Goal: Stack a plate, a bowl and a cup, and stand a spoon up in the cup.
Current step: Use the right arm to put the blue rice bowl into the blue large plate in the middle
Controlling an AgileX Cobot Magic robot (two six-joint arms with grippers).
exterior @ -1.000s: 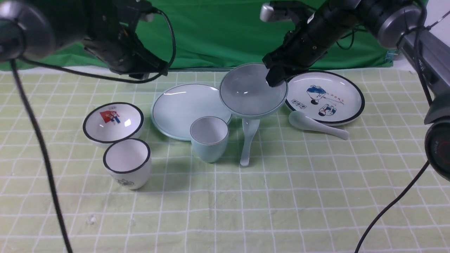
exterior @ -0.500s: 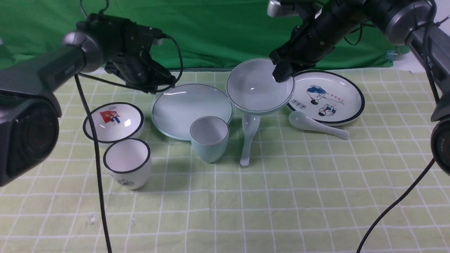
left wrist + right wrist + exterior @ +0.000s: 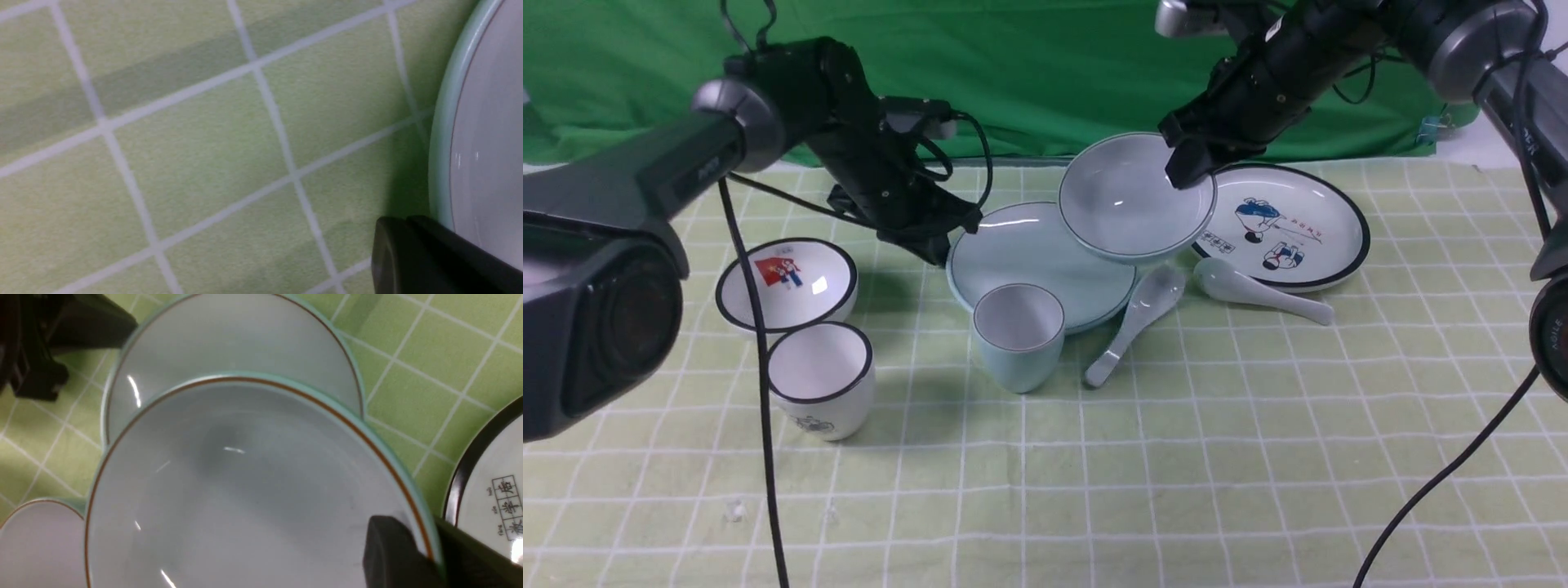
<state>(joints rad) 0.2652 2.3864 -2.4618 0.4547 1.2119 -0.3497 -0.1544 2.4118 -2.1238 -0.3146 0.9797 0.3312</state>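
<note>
My right pincer (image 3: 1186,170) is pinching the right rim of the pale blue-green bowl (image 3: 1123,208), which hangs tilted above the right side of the plate (image 3: 1025,265). My left pincer (image 3: 931,237) is pressed together at the plate's left edge. The cup (image 3: 1018,336) and spoon (image 3: 1134,320) sit on the bench (image 3: 1176,457) just in front of the plate.

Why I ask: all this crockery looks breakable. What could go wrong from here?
1. The right gripper pinches the bowl at one spot on its rim, tilted in the air over the plate's far-right part; it might slip and drop onto the plate.
2. The shut left gripper sits at the plate's left edge, with the cup and spoon close by its near edge; any shove could knock them.
</note>
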